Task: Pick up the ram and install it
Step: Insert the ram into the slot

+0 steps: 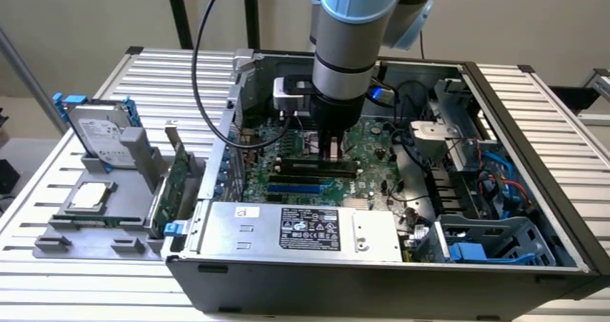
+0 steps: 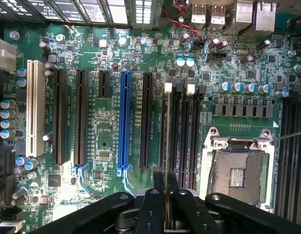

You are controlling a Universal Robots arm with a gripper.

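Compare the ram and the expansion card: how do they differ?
The gripper clamps the ram; the card stands free in a grey holder. The ram is inside the case, at the memory slots; the card is outside it. Both stand on edge.

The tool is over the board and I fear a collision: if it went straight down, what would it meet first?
Probably the memory slots: the tool, shut on the ram, points at the motherboard, ram lined up with one slot. Whether it already touches is unclear.
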